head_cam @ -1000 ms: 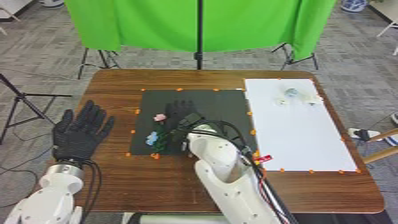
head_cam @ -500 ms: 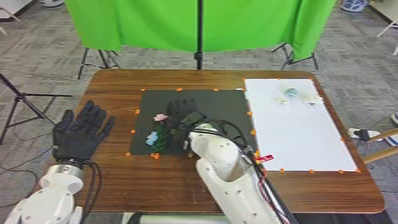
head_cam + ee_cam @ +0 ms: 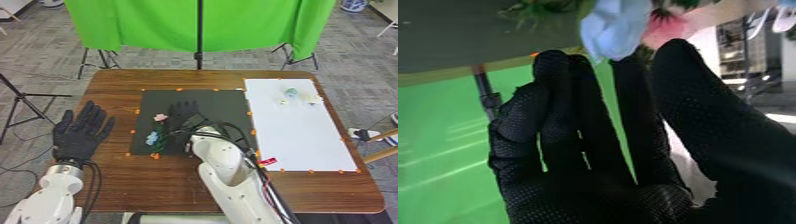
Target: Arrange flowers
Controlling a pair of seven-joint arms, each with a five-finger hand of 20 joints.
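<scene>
Your pink flower (image 3: 161, 117) and blue flower (image 3: 152, 136) are on the black mat (image 3: 155, 99), toward its left side, the pink one farther from you than the blue, with green foliage (image 3: 160, 145) running down beside the blue one toward the mat's near edge. Just to their right you have the right hand (image 3: 185, 116) over the mat, its fingers straight and uncurled, pointing away from you. In the right wrist view the blue bloom appears right by those fingertips, with the pink one next to it; you can't tell from this whether they touch. Your left hand (image 3: 78, 137) is over the left side of the brown wooden surface (image 3: 115, 175), well apart from the flowers, its fingers spread loosely and grasping nothing. Right of the mat you have a white sheet (image 3: 298, 135), with a pale blue item (image 3: 291, 92) and small whitish pieces near its far end, too small to identify. Orange markers dot the edges of mat and sheet. Beyond the surface hangs a green cloth (image 3: 142, 25).
</scene>
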